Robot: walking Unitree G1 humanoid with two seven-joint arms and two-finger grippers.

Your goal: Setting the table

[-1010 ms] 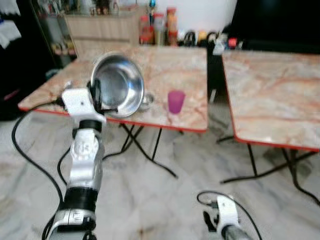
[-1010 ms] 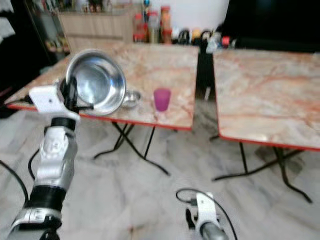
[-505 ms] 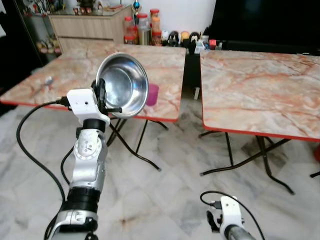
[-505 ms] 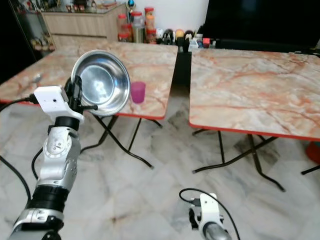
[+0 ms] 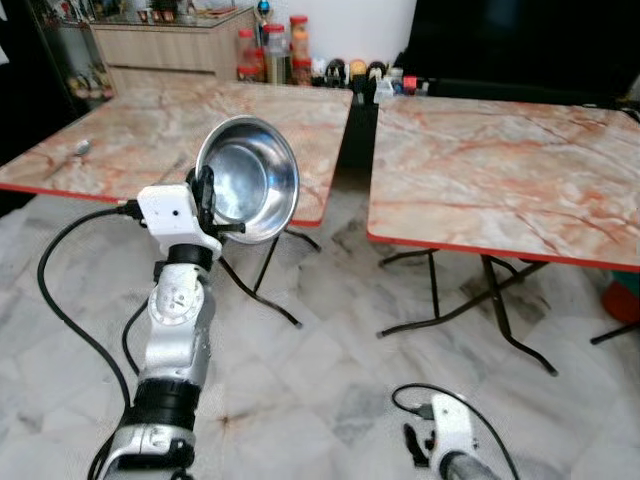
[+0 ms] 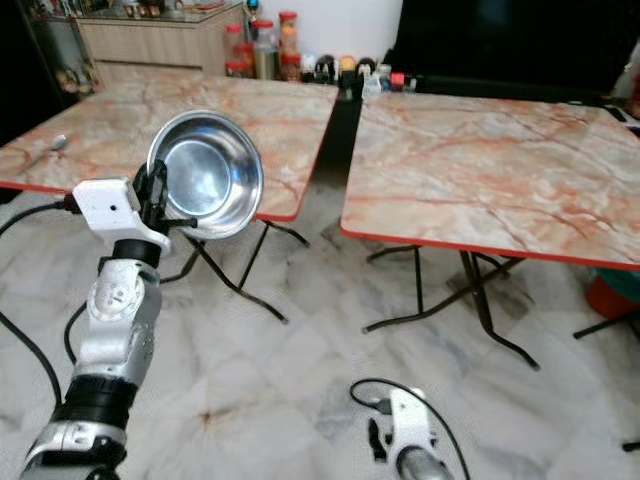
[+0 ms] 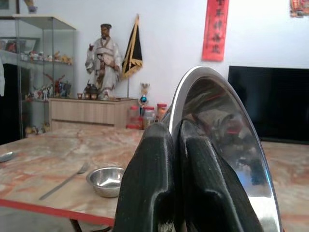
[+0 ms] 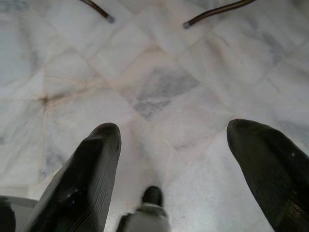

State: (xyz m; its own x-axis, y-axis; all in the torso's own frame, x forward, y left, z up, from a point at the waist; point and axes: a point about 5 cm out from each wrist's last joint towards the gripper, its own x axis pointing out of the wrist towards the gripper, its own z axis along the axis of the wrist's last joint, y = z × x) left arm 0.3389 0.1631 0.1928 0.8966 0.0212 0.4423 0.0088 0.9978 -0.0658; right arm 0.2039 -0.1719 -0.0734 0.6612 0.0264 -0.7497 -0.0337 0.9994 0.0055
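Note:
My left gripper (image 5: 206,196) is raised at chest height, shut on the rim of a large steel bowl (image 5: 250,178). The bowl is tipped on edge with its hollow facing me. In the left wrist view the two black fingers (image 7: 145,183) press together beside the bowl's rim (image 7: 227,116). Behind the bowl stands the left marble table (image 5: 130,135), carrying a small steel bowl (image 7: 107,180) and a spoon (image 7: 65,180). My right gripper (image 8: 174,159) hangs low, open, over the tiled floor.
A second marble table (image 5: 500,170) stands to the right, a narrow gap away from the first. Both have thin black folding legs (image 5: 440,305). Jars and bottles (image 5: 270,50), a wooden cabinet (image 5: 170,45) and a dark television (image 5: 520,40) line the back. An orange object (image 5: 624,300) sits at the right edge.
The whole view has swung right and sharpened, so the camera moved. The bowl stays in my left gripper. The pink cup on the left table is now hidden behind the bowl.

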